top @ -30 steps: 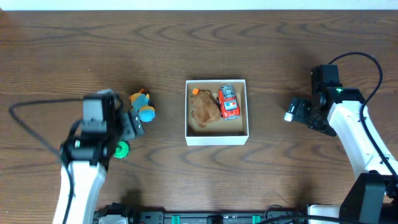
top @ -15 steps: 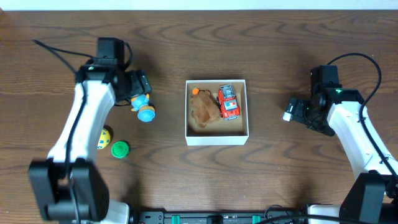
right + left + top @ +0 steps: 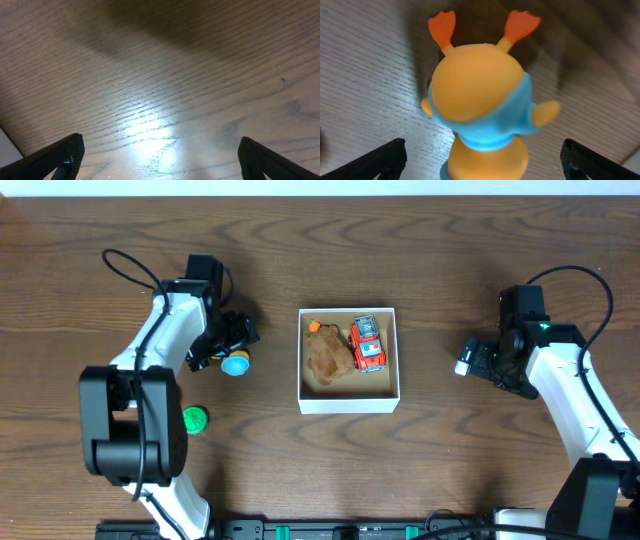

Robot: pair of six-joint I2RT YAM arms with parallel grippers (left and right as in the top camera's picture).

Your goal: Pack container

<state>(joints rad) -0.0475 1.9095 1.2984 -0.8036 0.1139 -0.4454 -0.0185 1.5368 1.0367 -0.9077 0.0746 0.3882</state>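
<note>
The container point(image 3: 349, 399) is a white-walled square box at the table's middle. A brown plush point(image 3: 328, 354) and a red toy car point(image 3: 367, 344) lie inside it. An orange and blue duck toy point(image 3: 234, 361) lies on the table left of the box. My left gripper point(image 3: 230, 340) is open right over it; in the left wrist view the duck toy point(image 3: 480, 105) fills the space between the two spread fingertips point(image 3: 480, 162). My right gripper point(image 3: 478, 360) is open and empty over bare wood right of the box, fingertips point(image 3: 160, 160) wide apart.
A green round toy point(image 3: 194, 418) lies on the table below the left arm. A cable loops behind each arm. The brown wooden table point(image 3: 450, 460) ends at a white strip along the far edge.
My left arm has swung toward the far side and to the right, bringing its gripper onto the duck toy. The yellow toy seen earlier is now hidden. The right arm has not moved.
</note>
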